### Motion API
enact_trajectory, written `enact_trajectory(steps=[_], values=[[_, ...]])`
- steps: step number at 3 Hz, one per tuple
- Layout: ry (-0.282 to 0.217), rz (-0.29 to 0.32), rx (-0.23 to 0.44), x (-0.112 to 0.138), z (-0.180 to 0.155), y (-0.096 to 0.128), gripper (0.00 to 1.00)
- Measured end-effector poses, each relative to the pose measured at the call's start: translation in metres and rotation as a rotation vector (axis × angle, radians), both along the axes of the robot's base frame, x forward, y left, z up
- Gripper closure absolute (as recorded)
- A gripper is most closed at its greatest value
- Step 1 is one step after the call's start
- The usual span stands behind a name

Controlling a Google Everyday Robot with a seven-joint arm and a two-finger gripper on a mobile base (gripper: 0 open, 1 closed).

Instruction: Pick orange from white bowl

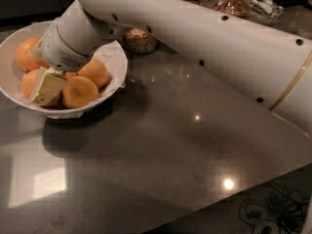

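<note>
The cream gripper (46,87) sits in the white bowl (13,42) among 4 deep-orange oranges (79,92). The arm (195,28) is white, dotted with small dark spots (1 thin gold band). The table (161,155) is glossy dark grey with pale light reflections.

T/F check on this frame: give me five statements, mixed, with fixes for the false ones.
1. The end effector is down inside the white bowl, against an orange. True.
2. That orange is the only fruit in the bowl. False: other oranges lie beside it.
3. A glass jar with brownish contents stands just beyond the bowl. True.
4. The bowl sits at the right end of the table. False: it is at the left end.
5. An orange hangs in the air over the bare tabletop. False: every orange in view is in the bowl.
</note>
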State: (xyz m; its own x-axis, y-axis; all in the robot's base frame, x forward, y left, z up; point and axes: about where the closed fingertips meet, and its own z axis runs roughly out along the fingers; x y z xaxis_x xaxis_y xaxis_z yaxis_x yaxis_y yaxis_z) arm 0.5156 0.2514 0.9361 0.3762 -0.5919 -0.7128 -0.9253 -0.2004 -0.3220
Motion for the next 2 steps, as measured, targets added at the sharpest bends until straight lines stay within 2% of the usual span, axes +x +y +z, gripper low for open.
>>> enact_trajectory(steps=[1, 2], values=[[0.02, -0.001, -0.007, -0.0073, -0.0046, -0.0031, 0.41], [0.02, -0.001, -0.007, -0.0075, -0.0045, -0.003, 0.38]])
